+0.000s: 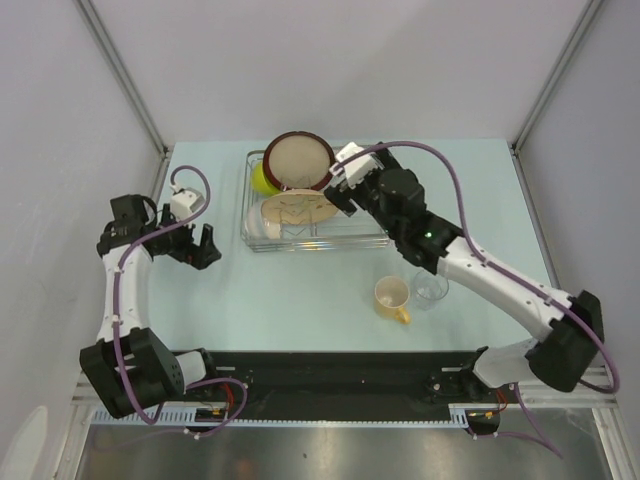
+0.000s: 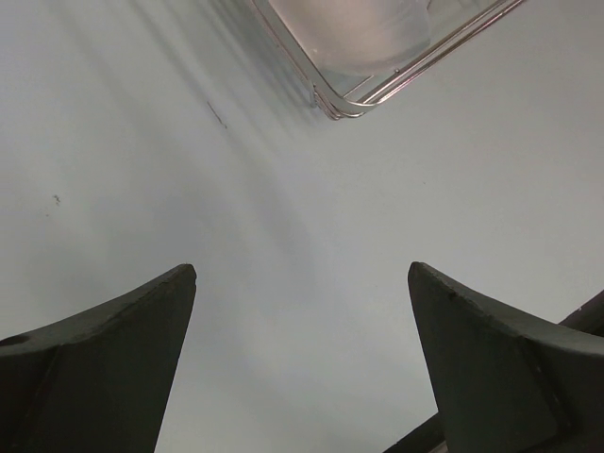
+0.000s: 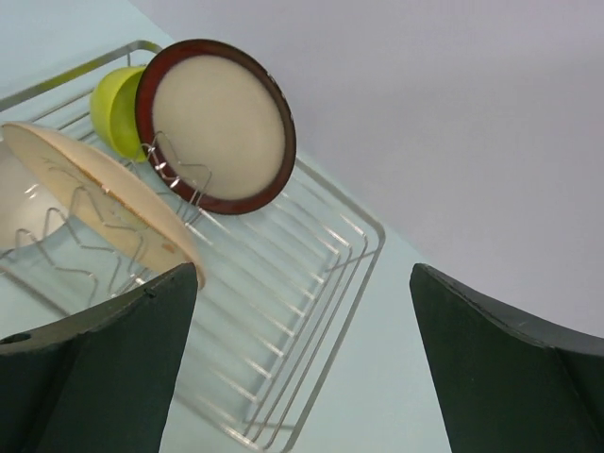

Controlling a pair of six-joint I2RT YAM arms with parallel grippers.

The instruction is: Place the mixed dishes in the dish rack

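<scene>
The dish rack [image 1: 372, 238] stands at the back middle of the table. In it the dark-red-rimmed plate [image 1: 299, 161] stands upright, with the lime-green bowl [image 1: 263, 180] to its left, the leafy beige plate [image 1: 293, 208] leaning in front and the white bowl [image 1: 256, 224] at the left end. The pale yellow mug [image 1: 392, 296] and the clear glass [image 1: 431, 289] sit on the table in front of the rack. My right gripper [image 1: 337, 192] hangs open over the rack's right half, beside the plates, holding nothing. My left gripper [image 1: 200, 247] is open over bare table left of the rack.
In the right wrist view the red-rimmed plate [image 3: 215, 123], green bowl [image 3: 115, 109] and leafy plate [image 3: 104, 198] fill the rack's left part; its wire floor [image 3: 283, 311] lies under my gripper [image 3: 302, 274]. The left wrist view shows the rack's corner [image 2: 340, 99].
</scene>
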